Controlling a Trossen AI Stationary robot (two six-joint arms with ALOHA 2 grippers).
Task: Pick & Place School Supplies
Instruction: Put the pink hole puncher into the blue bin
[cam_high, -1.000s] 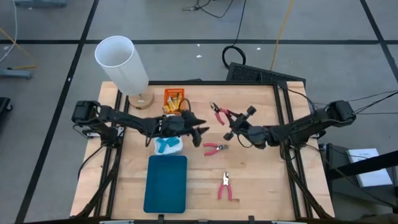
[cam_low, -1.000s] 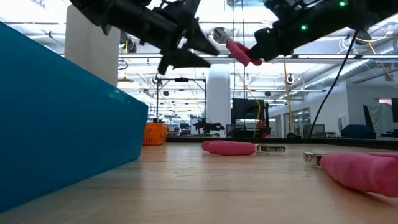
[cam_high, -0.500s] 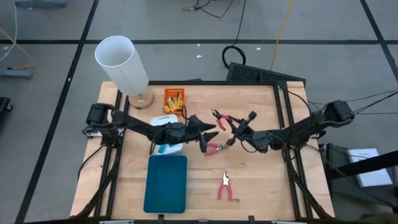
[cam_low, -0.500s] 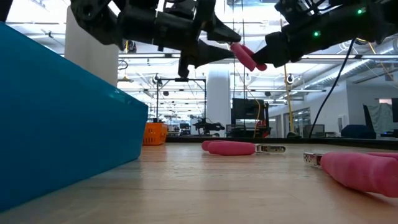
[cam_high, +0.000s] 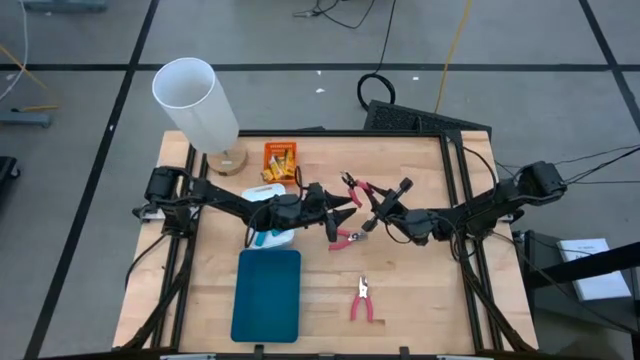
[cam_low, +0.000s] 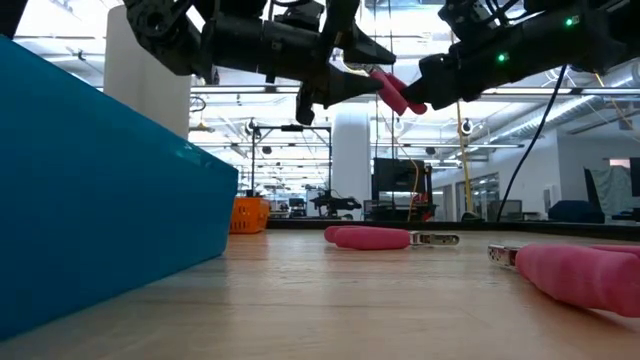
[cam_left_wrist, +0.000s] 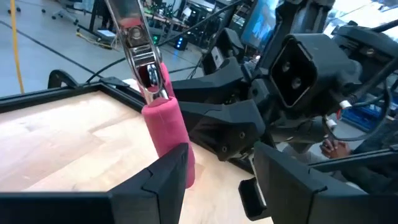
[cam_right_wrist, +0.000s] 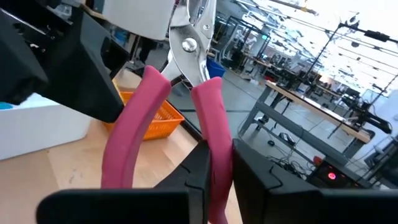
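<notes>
The red-handled pliers (cam_high: 358, 190), held above mid-counter, now have the left pincer (cam_high: 340, 212) drawn up around one handle, fingers half-open, not yet clamped. The right pincer (cam_high: 378, 213) stays closed on the other handle. This looks like a handover, with release pending.

We are looking at a robotics lab or workshop in a big open industrial hall. Two arms are working at a wooden table (cam_high: 400, 280) framed in black rails, standing on a grey floor (cam_high: 500, 40) with cables (cam_high: 375, 90) trailing across it. Beyond the table we are seeing workbenches (cam_right_wrist: 305, 102), monitors (cam_low: 395, 175), a white column (cam_low: 352, 160) and ceiling lights (cam_right_wrist: 323, 31).
</notes>
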